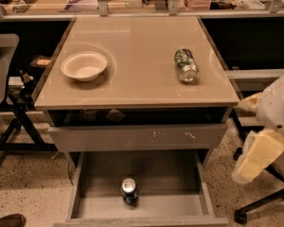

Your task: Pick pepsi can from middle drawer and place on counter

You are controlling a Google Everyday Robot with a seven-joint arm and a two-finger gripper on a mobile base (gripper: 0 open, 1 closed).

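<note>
The pepsi can [129,191], dark blue with a silver top, stands upright on the floor of the open middle drawer [173,174], near its front centre. The beige counter [137,41] lies above it. My gripper [258,157], white and pale yellow, hangs at the right edge of the view, beside the drawer's right wall and well to the right of and above the can. It holds nothing that I can see.
A white bowl [84,65] sits on the counter's left and a green patterned can [186,65] lies on its side at the right. A shut grey drawer front with white scratches [137,137] is above the open drawer. Chair legs stand at both sides.
</note>
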